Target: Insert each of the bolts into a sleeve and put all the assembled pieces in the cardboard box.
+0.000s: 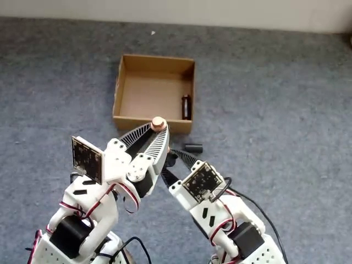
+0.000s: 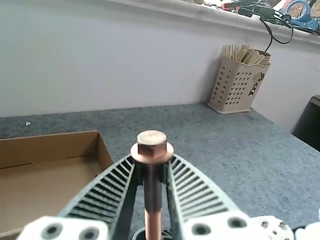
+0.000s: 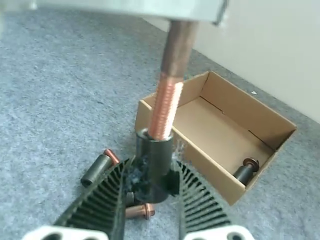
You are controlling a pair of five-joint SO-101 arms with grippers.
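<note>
The left gripper is over the desk, just on the near side of the cardboard box. Its fingers are clamped on the shaft of a copper bolt. The bolt is held upright with its hex head above the fingertips.

The right gripper sits directly beneath it. Its fingers are closed on a dark sleeve standing with its open end up. The bolt's threaded tip reaches the sleeve's mouth and looks to be just inside it, with most of the thread exposed above.

In the high view the two arms meet at the middle of the desk, the left arm's fingertips above the right arm's.

One assembled piece lies inside the box against its right wall, toward the near side. On the desk outside the box lies another sleeve with a thin copper threaded tip showing at one end. A loose bolt lies near it.

A perforated beige basket holding thin sticks stands far off against the wall.
</note>
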